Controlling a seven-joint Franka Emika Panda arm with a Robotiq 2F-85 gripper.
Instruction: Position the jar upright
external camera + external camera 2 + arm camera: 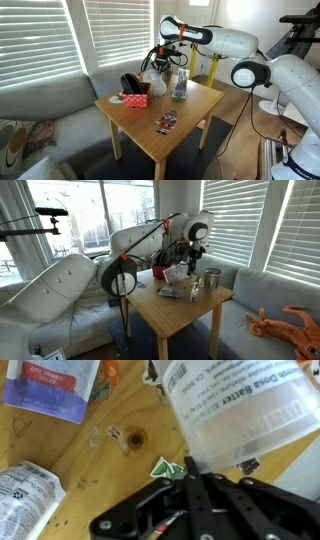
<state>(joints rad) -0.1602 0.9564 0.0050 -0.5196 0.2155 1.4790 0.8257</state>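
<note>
Gripper (190,475) fills the bottom; the leaning jar (235,405) sits just above its tip, upper right. Most likely it grips.

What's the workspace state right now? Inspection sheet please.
Surface: wooden table, knot visible in the wrist view.
Job's things: jar looks tilted, not upright, right at the fingertips.
Clutter: red box, grey cup, printed packets.
Grippers: gripper at the jar; nearly shut.
Cables: dark cable along the arm.
Surroundings: grey sofa, window blinds, orange octopus toy.
</note>
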